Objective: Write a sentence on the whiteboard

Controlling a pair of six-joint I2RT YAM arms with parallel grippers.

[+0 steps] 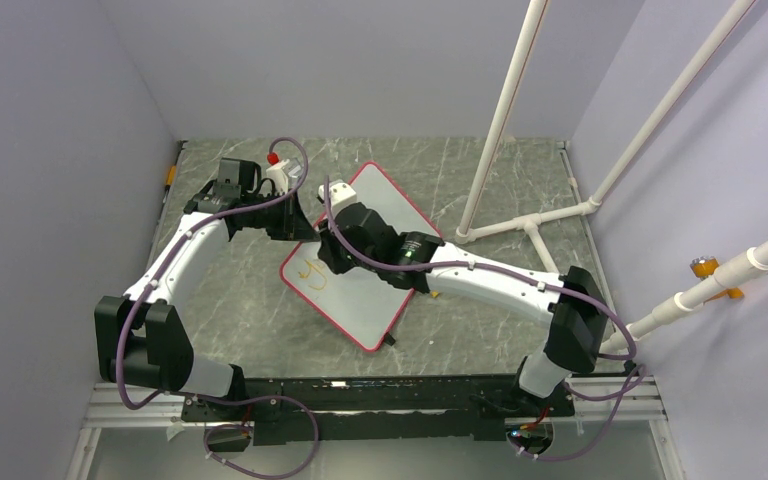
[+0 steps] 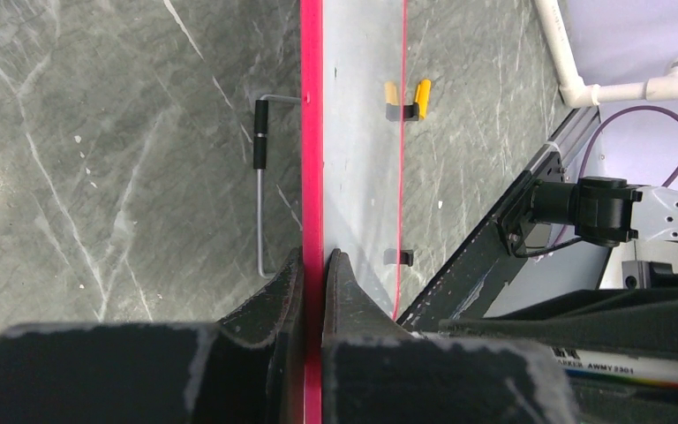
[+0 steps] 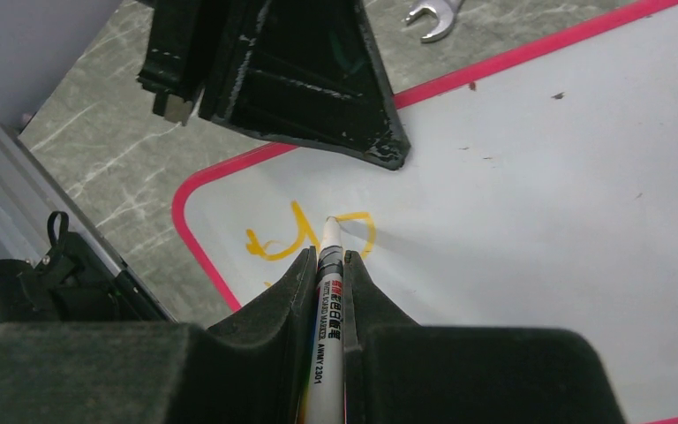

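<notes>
- Now the left gripper is closed on the whiteboard's red edge.
- Right gripper clamps a marker, its tip touching the whiteboard.
- Sentence: a few orange strokes near one corner, beside the tip.
- Whiteboard is held tilted above the table, between the arms.

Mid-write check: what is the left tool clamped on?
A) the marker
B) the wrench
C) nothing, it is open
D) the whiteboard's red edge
D: the left wrist view shows the left tool shut on the red frame of the whiteboard, while the marker sits in the right tool.
</notes>
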